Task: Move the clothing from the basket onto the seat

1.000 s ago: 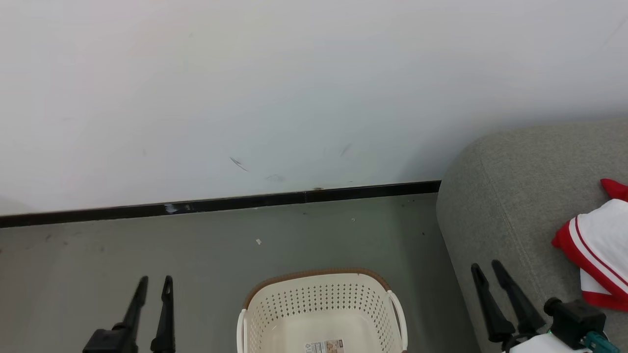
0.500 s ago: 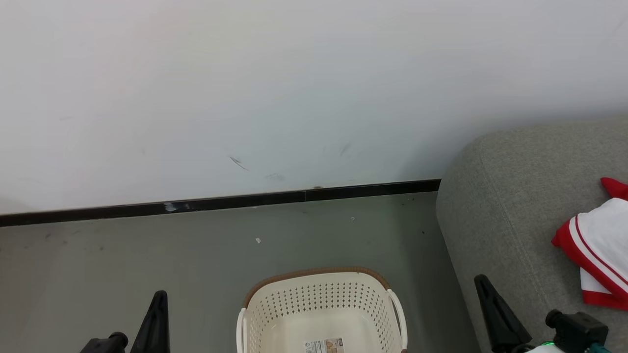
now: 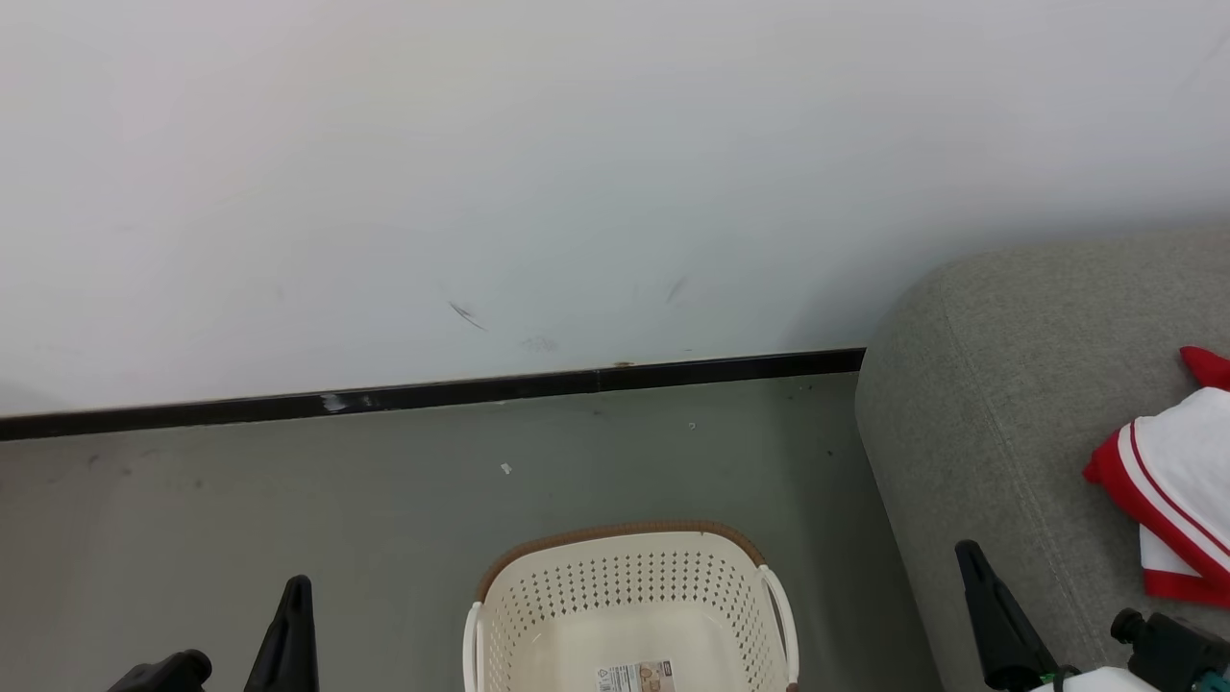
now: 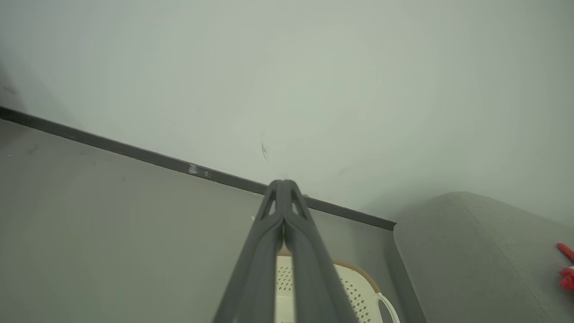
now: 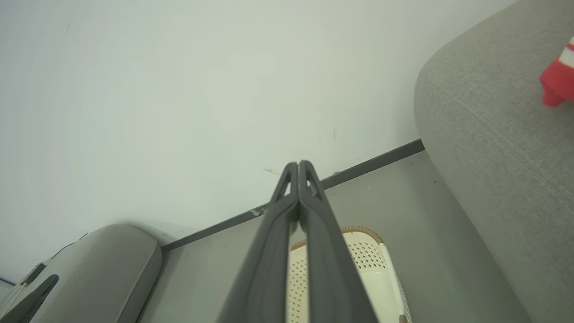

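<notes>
Red-and-white sports clothing lies bunched on the grey fabric seat, well apart from the basket, which stands on the floor just beside the seat. We judge the cloth light, limp and probably slick. It would sag from any grip, so a thick fold or the striped hem is the place to pinch. What we see of the perforated cream plastic basket, with its brown woven-look rim, holds only a paper label. The seat is coarse-woven, round-cornered and seamed. Our left hand and right hand are both clenched on nothing, fingers pressed together, one to each side of the basket.
</notes>
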Motion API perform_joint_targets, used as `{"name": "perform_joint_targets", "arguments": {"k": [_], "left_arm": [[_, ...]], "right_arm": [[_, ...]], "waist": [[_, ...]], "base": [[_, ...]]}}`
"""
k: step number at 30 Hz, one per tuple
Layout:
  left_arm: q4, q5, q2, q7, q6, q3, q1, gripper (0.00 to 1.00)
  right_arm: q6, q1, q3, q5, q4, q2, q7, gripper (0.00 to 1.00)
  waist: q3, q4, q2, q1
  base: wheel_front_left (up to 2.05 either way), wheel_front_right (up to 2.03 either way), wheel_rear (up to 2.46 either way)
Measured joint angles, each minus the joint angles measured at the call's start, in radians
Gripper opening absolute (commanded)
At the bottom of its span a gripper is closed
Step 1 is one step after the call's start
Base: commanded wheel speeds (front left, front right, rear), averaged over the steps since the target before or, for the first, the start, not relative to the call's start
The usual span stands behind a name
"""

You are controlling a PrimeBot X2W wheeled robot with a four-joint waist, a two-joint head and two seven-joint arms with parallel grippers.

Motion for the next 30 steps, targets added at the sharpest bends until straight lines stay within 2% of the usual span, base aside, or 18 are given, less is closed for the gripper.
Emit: {"name": "perform_joint_targets", "arguments": {"k": [8,15,21,30], "left_arm": [[0.01,-0.109,-0.006,0.029,-0.018,0.017,-0.002,0.0],[0.021,-0.19,-0.009,0.049,-0.036,0.032,-0.02,0.0],[0.03,-0.272,-0.01,0.067,-0.053,0.043,-0.023,0.0],[0.053,-0.392,-0.013,0.1,-0.083,0.064,-0.045,0.0]], "right_arm": [[0.0,-0.006,-0.011,0.129,0.02,-0.012,0.028,0.0],[0.0,-0.031,-0.013,0.225,0.04,-0.023,0.047,0.0],[0.0,-0.045,-0.015,0.322,0.056,-0.033,0.066,0.0],[0.0,-0.074,-0.016,0.465,0.087,-0.044,0.088,0.0]], "waist": [[-0.004,0.0,0.0,0.0058],[-0.007,0.0,0.0,0.0076],[-0.007,0.0,0.0,0.007],[-0.002,0.0,0.0,0.0011]], "base": [[0.0,0.0,0.0],[0.0,0.0,0.0],[0.0,0.0,0.0],[0.0,0.0,0.0]]}}
